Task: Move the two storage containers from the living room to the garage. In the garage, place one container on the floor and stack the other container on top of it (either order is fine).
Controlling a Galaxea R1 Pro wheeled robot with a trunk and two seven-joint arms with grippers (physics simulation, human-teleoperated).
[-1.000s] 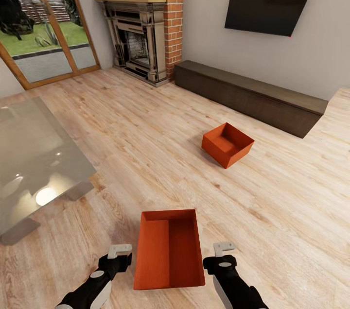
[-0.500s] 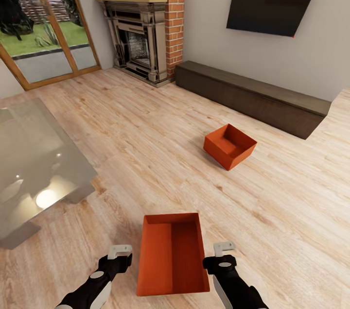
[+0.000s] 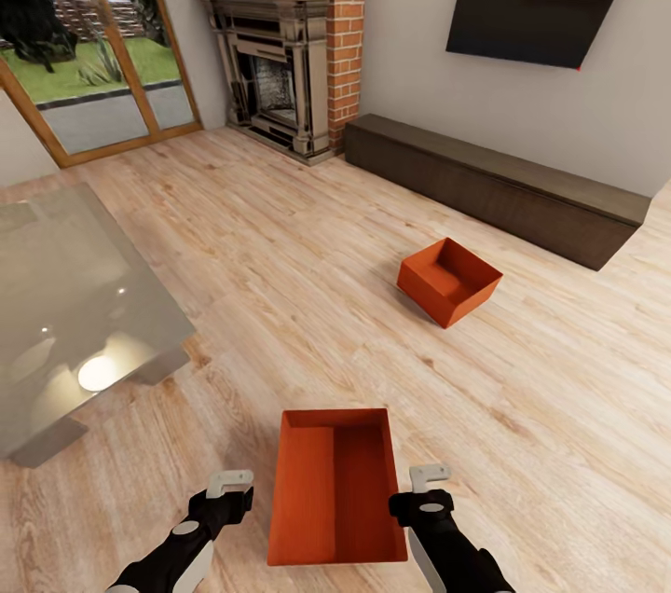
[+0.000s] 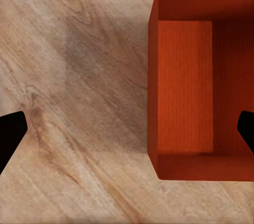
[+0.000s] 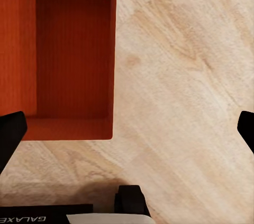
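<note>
- We see two orange-red bins on the light wood-plank floor [image 3: 280, 248] of the living room.
- The near bin [image 3: 337, 486] lies between our two grippers in the head view, its long side running away from us. It is rectangular and lidless, with low straight walls; one half of the inside is brightly lit, the other half in shadow.
- In the left wrist view the near bin [image 4: 203, 76] shows a finely ribbed bottom and a thin flat rim; its outer wall casts a soft shadow on the planks.
- In the right wrist view the same bin [image 5: 58, 49] shows one corner, with the same fine ribbing on the bottom.
- The far bin [image 3: 449, 281] sits well apart from the near one, turned at an angle to it, one corner toward us. It lies in front of the long dark cabinet [image 3: 494, 183], not touching it.
- Our left gripper [image 3: 228, 484] hovers just beside the near bin's left wall, not touching it. Its jaws stand wide apart, with nothing between them but floor and part of the bin seen below.
- Our right gripper [image 3: 427, 479] hovers just beside the bin's right wall. Its jaws are also wide apart and hold nothing.
- A glass table [image 3: 65, 304] stands to the left; the brick fireplace [image 3: 280, 43] and a wall TV [image 3: 540, 6] are beyond.
</note>
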